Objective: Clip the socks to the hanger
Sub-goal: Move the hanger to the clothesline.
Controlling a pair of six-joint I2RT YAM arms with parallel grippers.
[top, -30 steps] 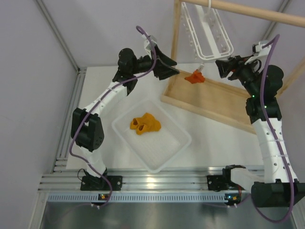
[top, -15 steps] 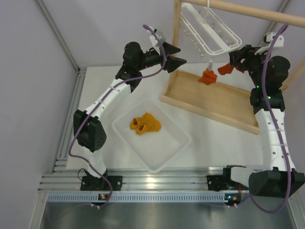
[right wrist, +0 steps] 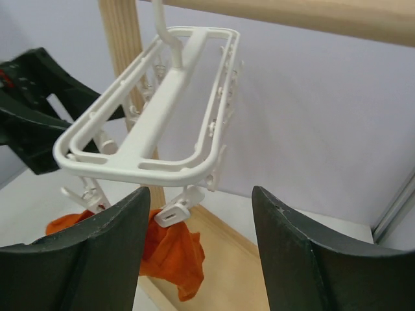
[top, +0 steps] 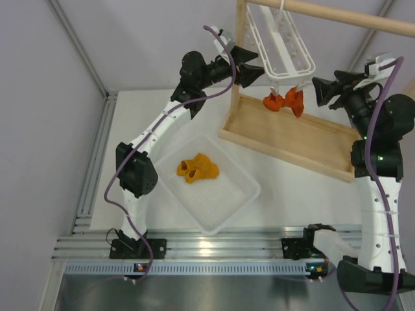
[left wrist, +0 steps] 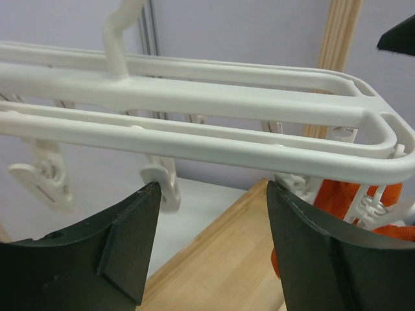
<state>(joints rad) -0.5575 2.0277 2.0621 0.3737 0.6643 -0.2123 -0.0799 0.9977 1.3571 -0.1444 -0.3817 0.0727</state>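
- Jaws first: left jaws spread wide, nothing btwn them. The wrist view looks thru the gap at the hanger (left wrist: 194,97), whose bars run just above the tips, w/ a bare clip (left wrist: 39,181) dangling further back.
- Right jaws also spread, nothing held. The hanger's rounded end sits above & beyond the gap in that wrist view.
- From overhead, left jaws sit up beside the wooden rack's post (top: 241,58), at the hanger's left side. Right jaws are on the opposite side, pointing toward the hanger's near end, near but apart from it.
- Hanger is hooked over the rack's top rail (top: 343,16).
- One red sock (top: 272,102) & a second red sock (top: 296,102) hang side by side under clips at the hanger's near end, above the rack base (top: 292,139).
- Two yellow socks (top: 198,168) lie bunched together, touching, in a white tray (top: 214,207), well apart from the hanger.
- Tray sits on the bench (top: 130,113) btwn the two arms, just in front of the rack base.
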